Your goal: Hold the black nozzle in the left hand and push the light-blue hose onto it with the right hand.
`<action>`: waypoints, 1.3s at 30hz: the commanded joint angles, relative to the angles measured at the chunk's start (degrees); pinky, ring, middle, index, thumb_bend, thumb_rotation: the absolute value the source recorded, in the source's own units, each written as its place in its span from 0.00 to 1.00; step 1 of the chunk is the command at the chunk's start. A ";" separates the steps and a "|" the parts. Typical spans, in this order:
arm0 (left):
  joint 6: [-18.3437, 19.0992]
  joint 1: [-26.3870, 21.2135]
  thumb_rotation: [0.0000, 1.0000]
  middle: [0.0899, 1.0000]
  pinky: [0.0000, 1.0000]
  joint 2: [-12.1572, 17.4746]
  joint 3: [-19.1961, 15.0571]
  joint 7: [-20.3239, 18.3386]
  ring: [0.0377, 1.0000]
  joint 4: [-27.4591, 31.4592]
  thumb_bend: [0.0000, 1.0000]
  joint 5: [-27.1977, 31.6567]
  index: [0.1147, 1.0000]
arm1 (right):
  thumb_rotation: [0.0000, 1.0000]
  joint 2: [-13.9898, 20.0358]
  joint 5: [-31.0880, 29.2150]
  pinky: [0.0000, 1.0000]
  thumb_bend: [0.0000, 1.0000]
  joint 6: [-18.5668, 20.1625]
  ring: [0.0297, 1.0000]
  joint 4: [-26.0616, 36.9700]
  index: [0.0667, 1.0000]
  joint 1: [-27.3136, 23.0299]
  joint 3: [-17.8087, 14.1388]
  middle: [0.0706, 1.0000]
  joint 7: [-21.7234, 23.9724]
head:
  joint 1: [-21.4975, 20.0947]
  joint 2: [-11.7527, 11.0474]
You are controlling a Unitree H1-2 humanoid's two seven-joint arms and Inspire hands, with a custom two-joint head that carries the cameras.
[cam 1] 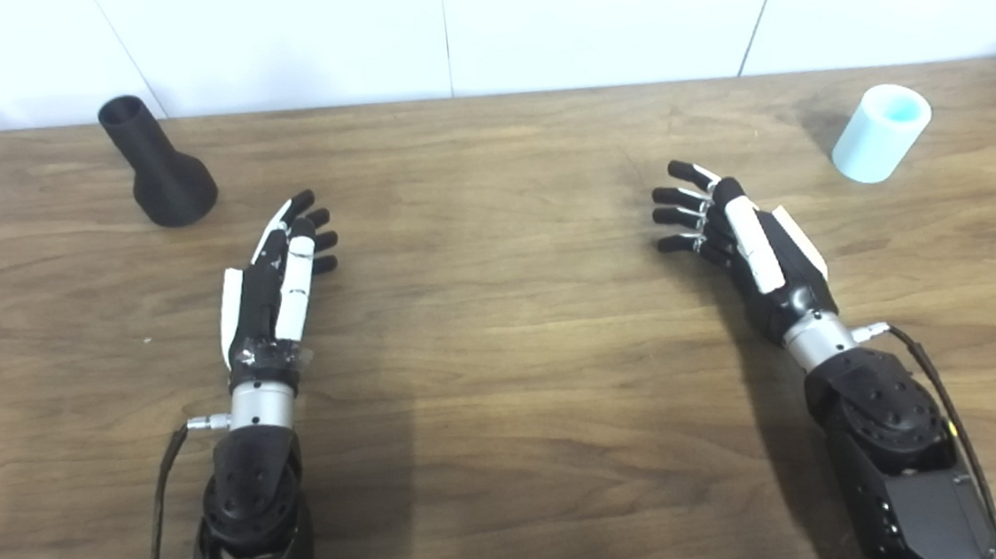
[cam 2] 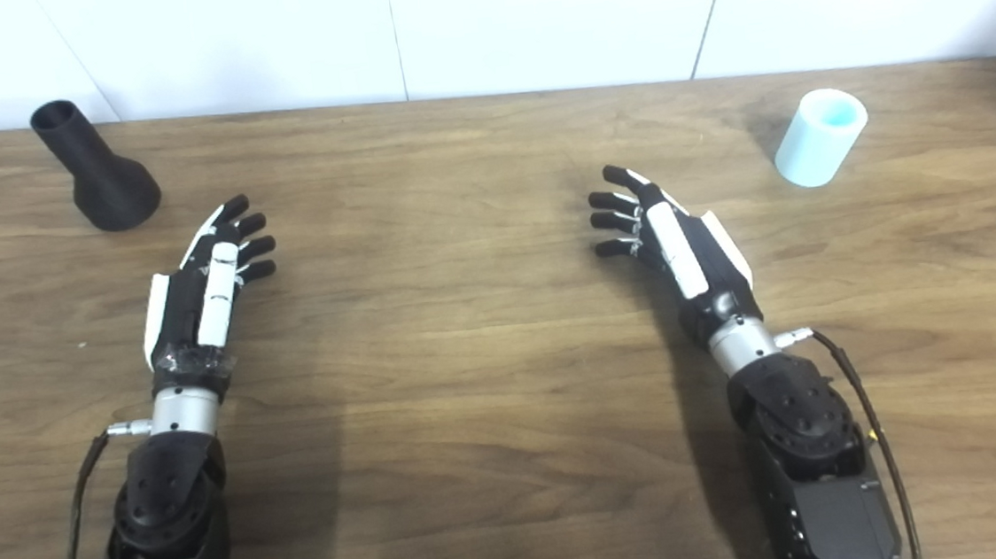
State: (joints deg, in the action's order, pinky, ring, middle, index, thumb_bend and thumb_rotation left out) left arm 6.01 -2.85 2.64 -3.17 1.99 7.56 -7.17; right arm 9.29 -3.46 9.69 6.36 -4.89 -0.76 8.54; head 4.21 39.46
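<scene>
The black nozzle (cam 1: 156, 164) stands on its wide base at the table's far left, narrow mouth up and tilted away. The light-blue hose (cam 1: 880, 133), a short thick tube, stands at the far right with its open end up. My left hand (cam 1: 280, 274) hovers over the table a little right of and nearer than the nozzle, fingers stretched apart, holding nothing. My right hand (cam 1: 739, 234) is open too, fingers spread, left of and nearer than the hose. Neither hand touches its object.
The wooden table (cam 1: 502, 332) runs across the whole view, its far edge against a white panelled wall (cam 1: 478, 23). Thin cables (cam 1: 937, 378) hang off both wrists.
</scene>
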 commanded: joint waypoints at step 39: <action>-0.83 -0.54 0.57 0.84 0.78 -2.86 5.07 4.95 0.82 -2.36 0.33 -6.74 0.90 | 1.00 2.85 -8.59 0.69 0.40 -2.60 0.80 -4.15 0.87 -0.89 -3.53 0.80 3.55 | 18.38 -9.54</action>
State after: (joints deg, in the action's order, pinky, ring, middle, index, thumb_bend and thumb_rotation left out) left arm 4.95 -2.89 0.43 1.20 6.81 5.88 -13.25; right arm 11.22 -11.96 6.53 1.42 -5.36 -3.67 12.26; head 22.67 29.89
